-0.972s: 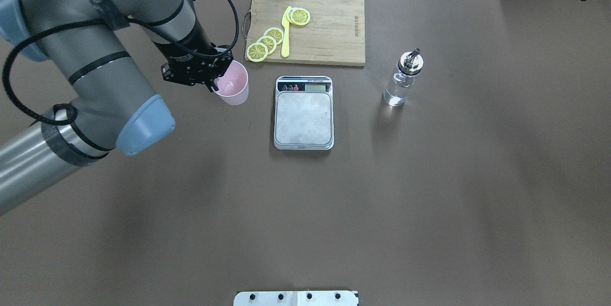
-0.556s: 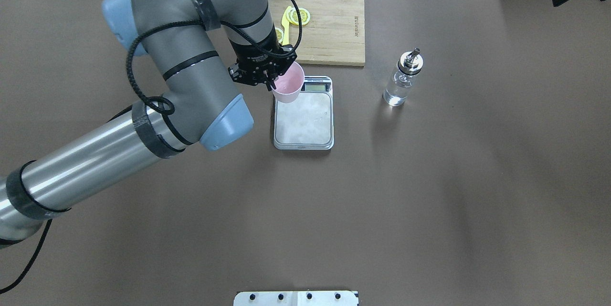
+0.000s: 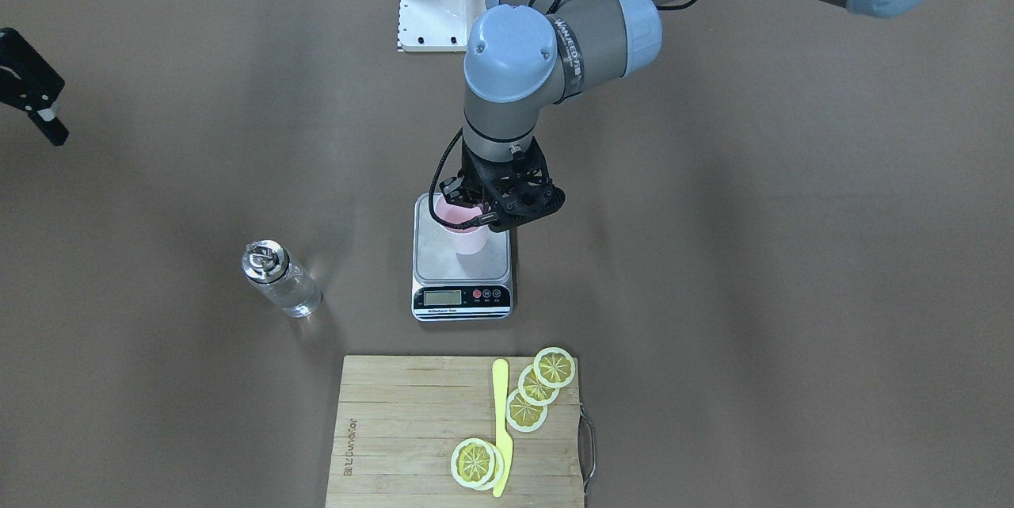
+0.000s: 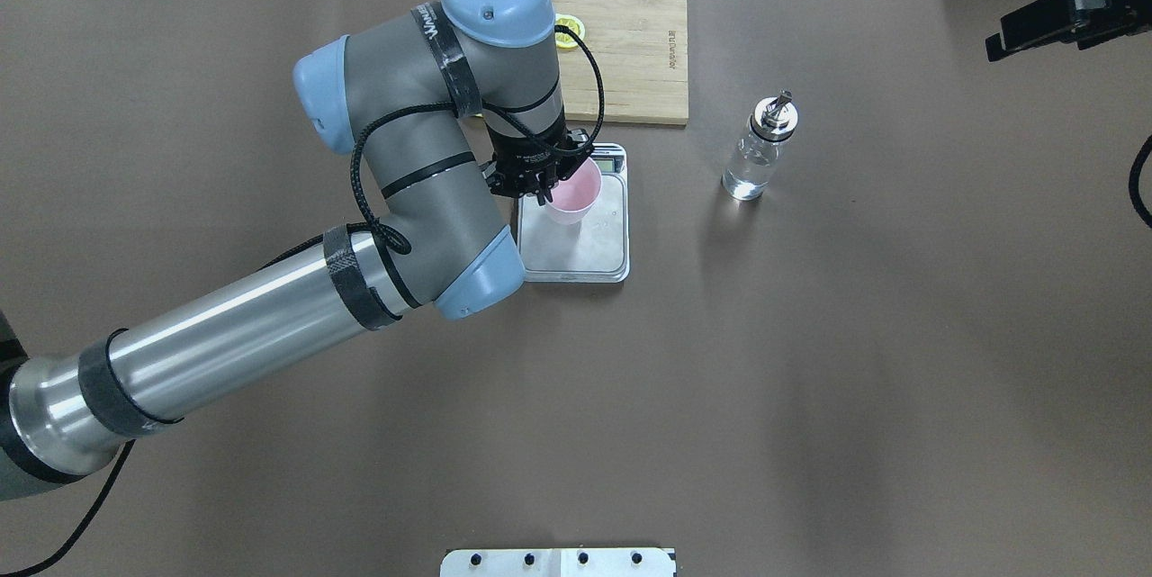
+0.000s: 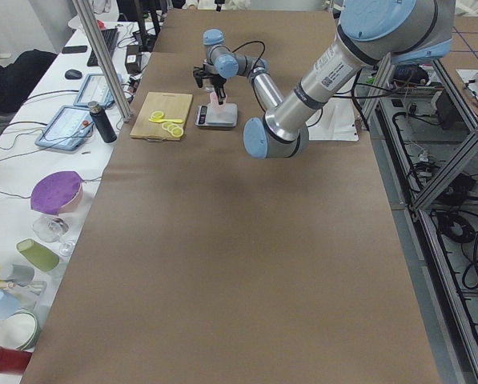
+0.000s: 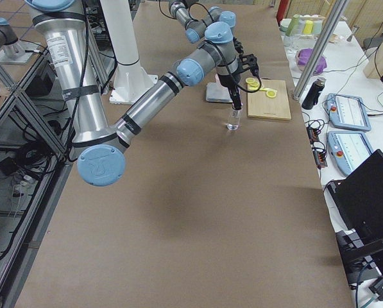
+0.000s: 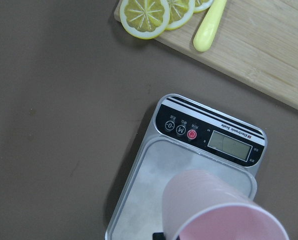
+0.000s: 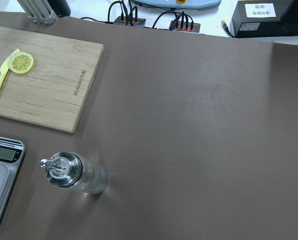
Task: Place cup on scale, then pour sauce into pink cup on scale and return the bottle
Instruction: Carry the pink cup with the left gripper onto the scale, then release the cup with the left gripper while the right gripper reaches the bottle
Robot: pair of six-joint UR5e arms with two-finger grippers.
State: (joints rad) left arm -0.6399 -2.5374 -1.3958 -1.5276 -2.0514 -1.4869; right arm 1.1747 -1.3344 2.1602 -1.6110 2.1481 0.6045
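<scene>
The left gripper [image 4: 546,189] was pinching the pink cup [image 4: 576,190] by the side of its rim nearest the arm, holding it upright over the back half of the kitchen scale [image 4: 585,246]. I couldn't tell whether the cup's base was resting on the steel platform or hanging just above it. Its open mouth showed a plain pink inside.

Well off to the robot's right stood the glass bottle [image 4: 754,161], upright on the brown table cover [image 4: 810,379]. It had a silver cap and spout, and clear liquid filled its lower part.

The right gripper [image 4: 1008,37] hung high at the far right edge, well away from the bottle. Whether its fingers were spread or pressed together I couldn't make out.

From overhead the left arm hid part of the wooden cutting board [image 4: 643,46]. The camera facing the robot showed it whole, with the lemon slices [image 3: 527,406] and a yellow knife [image 3: 501,421] on it.

The left wrist camera alone showed the scale's display [image 7: 232,145] and buttons close up, though no digits were readable. The right wrist camera looked down at a slant on the bottle's cap.
</scene>
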